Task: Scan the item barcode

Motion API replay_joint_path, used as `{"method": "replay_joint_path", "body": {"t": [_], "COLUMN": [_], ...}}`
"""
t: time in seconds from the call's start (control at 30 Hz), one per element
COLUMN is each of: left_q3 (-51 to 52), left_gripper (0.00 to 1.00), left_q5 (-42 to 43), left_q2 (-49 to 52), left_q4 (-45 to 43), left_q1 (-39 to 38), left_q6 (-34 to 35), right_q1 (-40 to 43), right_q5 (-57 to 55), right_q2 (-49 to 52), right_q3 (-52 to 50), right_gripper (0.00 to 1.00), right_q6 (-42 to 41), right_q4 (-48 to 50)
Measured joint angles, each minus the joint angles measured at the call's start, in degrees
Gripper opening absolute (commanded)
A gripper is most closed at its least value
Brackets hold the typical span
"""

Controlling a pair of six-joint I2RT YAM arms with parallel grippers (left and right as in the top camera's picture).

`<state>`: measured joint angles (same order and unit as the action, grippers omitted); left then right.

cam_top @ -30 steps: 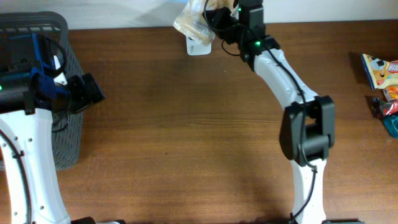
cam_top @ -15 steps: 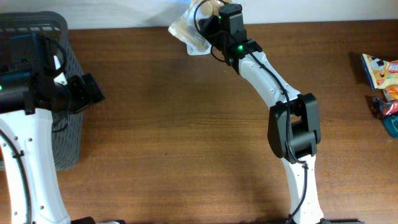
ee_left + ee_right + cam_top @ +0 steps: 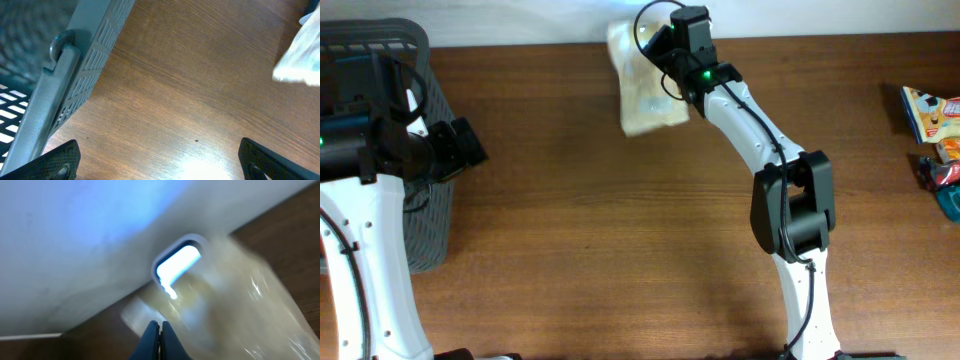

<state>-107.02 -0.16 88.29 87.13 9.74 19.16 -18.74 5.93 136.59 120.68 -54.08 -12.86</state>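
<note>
The item, a clear plastic bag [image 3: 645, 85] with pale contents, shows blurred on the table's far edge. Its near end spreads toward the middle. My right gripper [image 3: 663, 48] hovers at the bag's far end. In the right wrist view its fingers [image 3: 159, 327] are pressed together with nothing visible between them, and the bag [image 3: 235, 300] lies smeared just beyond the tips. A white scanner with a glowing window [image 3: 180, 260] sits against the wall behind the bag. My left gripper [image 3: 460, 145] hangs beside the basket, jaws wide open [image 3: 160, 162] over bare wood.
A grey plastic basket [image 3: 420, 60] stands at the left edge, with its wall and handle [image 3: 85, 65] close to my left gripper. Several snack packets [image 3: 932, 112] lie at the right edge. The pale wall runs along the table's far side.
The bag, bunched up under the right gripper before, has dropped and spread out flat toward the near side. The right jaws have closed fully. The right arm swung slightly left earlier. The left arm has not moved.
</note>
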Motion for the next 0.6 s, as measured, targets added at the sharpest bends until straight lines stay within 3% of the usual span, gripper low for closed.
{"method": "replay_joint_path", "body": {"t": [0.17, 0.33, 0.4, 0.47, 0.6], "left_q3": [0.0, 0.0, 0.0, 0.0, 0.0], "left_gripper": [0.99, 0.99, 0.99, 0.99, 0.99], "left_q5": [0.0, 0.0, 0.0, 0.0, 0.0], "left_q2": [0.0, 0.0, 0.0, 0.0, 0.0], "left_q4": [0.0, 0.0, 0.1, 0.0, 0.0], "left_q1": [0.0, 0.0, 0.0, 0.0, 0.0], "left_q6": [0.0, 0.0, 0.0, 0.0, 0.0], "right_q1": [1.8, 6.3, 7.0, 6.4, 3.5], "right_q5": [1.7, 1.8, 1.6, 1.7, 1.7], "right_q2": [0.0, -2.1, -3.7, -5.1, -5.1], "right_q3": [9.3, 19.0, 21.7, 22.3, 19.1], "right_gripper": [0.04, 0.06, 0.16, 0.36, 0.82], "right_q6": [3.0, 13.7, 18.6, 22.9, 32.7], "right_q4": [-12.4, -30.0, -39.0, -46.4, -50.7]}}
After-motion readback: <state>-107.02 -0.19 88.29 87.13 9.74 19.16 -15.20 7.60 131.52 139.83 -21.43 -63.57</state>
